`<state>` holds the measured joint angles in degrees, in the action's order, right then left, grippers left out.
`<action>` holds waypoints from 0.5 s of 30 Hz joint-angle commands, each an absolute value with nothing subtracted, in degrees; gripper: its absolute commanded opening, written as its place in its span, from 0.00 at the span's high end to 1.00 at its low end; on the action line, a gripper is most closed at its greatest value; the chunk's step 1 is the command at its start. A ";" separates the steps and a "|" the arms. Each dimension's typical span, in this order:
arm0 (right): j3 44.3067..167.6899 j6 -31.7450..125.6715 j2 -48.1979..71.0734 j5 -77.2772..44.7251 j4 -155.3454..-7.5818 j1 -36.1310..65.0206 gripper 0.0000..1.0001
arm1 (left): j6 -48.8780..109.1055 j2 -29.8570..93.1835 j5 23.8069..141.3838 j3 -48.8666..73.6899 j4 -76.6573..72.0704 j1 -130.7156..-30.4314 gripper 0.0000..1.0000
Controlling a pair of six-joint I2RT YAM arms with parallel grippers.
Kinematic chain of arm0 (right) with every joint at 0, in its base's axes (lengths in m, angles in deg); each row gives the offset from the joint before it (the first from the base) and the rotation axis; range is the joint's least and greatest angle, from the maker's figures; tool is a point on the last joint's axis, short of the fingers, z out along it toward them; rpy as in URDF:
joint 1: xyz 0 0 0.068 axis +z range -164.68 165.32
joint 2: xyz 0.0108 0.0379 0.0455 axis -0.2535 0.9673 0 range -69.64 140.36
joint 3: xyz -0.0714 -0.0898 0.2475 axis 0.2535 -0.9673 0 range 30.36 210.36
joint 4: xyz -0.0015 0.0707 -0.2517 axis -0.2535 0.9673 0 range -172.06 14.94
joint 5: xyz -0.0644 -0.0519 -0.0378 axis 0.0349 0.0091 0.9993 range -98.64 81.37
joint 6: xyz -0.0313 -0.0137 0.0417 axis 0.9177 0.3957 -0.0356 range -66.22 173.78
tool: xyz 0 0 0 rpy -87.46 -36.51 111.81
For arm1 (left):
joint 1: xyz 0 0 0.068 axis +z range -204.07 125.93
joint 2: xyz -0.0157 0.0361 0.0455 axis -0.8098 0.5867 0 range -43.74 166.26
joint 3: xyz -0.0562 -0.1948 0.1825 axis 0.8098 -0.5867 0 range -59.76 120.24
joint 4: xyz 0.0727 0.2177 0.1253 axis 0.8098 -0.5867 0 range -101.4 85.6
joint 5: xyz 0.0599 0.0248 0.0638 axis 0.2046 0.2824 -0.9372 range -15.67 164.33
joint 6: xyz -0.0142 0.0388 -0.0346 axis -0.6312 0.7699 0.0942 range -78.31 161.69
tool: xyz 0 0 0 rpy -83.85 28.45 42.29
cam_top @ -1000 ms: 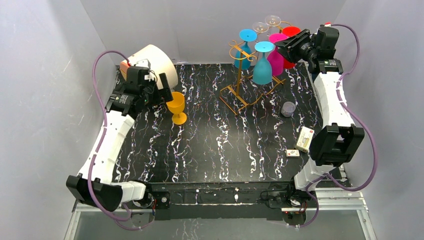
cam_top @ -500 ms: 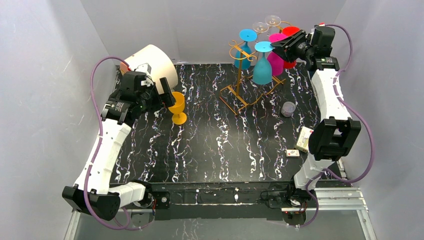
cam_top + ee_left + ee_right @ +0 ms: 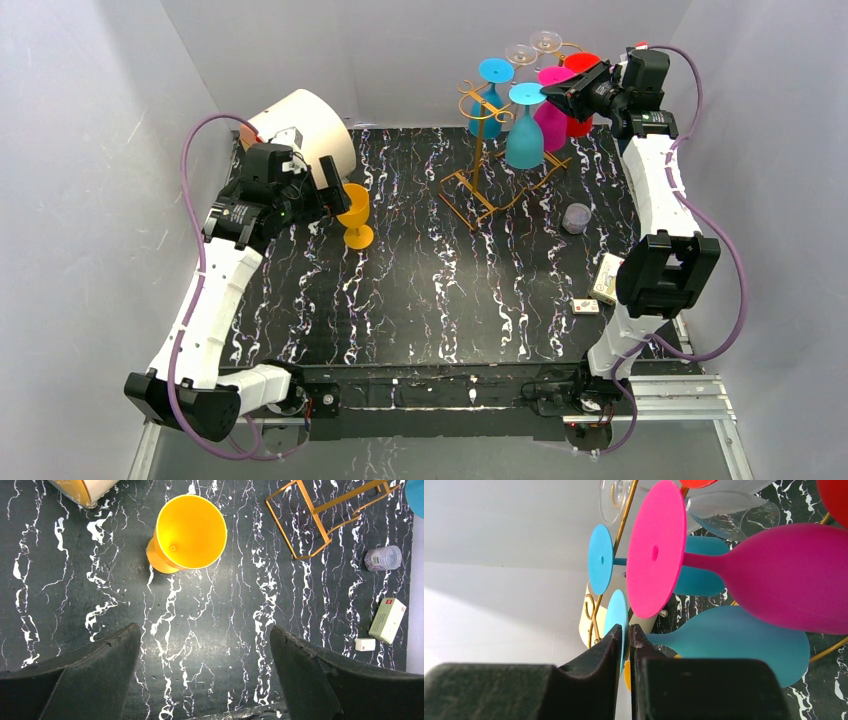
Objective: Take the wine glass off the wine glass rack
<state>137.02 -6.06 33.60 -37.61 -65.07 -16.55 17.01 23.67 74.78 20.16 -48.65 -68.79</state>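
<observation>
While the gold wine glass rack [image 3: 479, 150] is standing upper centre in the overhead frame, the teal wine glass [image 3: 524, 145] is hanging inverted from it. The right gripper [image 3: 625, 628] is pinching that glass's foot rim; drawing it outward, level, off the rack looks safest. The left gripper [image 3: 204, 630] is gaping empty.

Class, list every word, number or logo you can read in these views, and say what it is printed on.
No text can be read in any view.
Pale green carton: print too small and blurred to read.
Small white box: a reddish mark, unreadable.
</observation>
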 commanded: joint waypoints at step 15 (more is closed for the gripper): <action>136.94 -9.88 29.54 -38.48 -65.24 -16.87 0.99 | 16.81 23.26 76.05 18.81 -48.82 -68.54 0.02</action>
<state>137.02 -7.63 33.51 -38.72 -64.41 -16.55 17.01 23.92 74.21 19.00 -48.58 -68.79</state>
